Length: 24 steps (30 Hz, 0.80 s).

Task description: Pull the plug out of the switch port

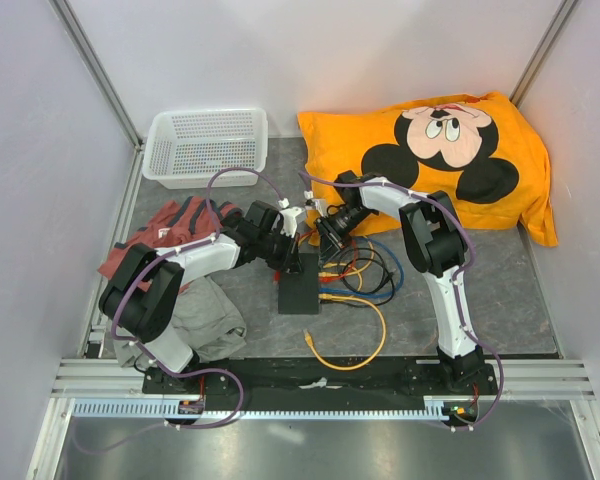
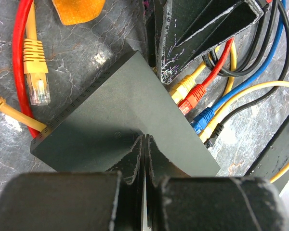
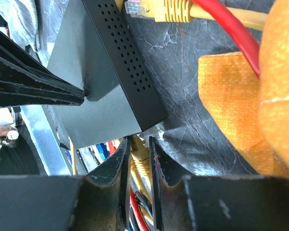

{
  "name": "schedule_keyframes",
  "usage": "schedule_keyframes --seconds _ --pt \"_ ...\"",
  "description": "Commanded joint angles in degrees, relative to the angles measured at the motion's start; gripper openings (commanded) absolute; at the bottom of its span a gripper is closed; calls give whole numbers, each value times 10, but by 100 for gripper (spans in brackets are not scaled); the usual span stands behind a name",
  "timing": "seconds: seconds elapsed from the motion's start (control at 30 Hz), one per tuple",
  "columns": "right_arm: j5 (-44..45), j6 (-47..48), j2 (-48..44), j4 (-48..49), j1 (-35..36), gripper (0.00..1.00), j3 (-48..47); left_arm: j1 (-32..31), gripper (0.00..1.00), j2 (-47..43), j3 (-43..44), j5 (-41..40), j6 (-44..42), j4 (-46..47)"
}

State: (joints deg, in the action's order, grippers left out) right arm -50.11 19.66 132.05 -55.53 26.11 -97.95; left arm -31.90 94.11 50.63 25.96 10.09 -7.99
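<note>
Matte black, the switch (image 1: 299, 292) lies mid-desk under the left end effector (image 2: 144, 144), whose fingers are pressed together. At its right side, the right end effector (image 3: 139, 147) appears to pinch the yellow plug (image 3: 141, 163), which is not yet out of its port. The pull itself remains.

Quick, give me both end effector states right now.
Left end effector: closed, empty, tips resting on the switch.
Right end effector: closed on the yellow plug at the switch's port.
</note>
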Motion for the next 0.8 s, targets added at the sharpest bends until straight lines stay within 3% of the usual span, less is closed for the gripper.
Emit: schedule_keyframes --seconds 0.0,0.4,0.77 --pt "91 29 0 -1 12 0 0 -2 2 16 -13 -46 -26 -8" --pt "157 64 -22 -12 21 0 -7 -6 2 23 -12 -76 -23 -7" --pt "162 75 -20 -32 21 0 -11 -6 2 29 -12 -84 -14 -8"
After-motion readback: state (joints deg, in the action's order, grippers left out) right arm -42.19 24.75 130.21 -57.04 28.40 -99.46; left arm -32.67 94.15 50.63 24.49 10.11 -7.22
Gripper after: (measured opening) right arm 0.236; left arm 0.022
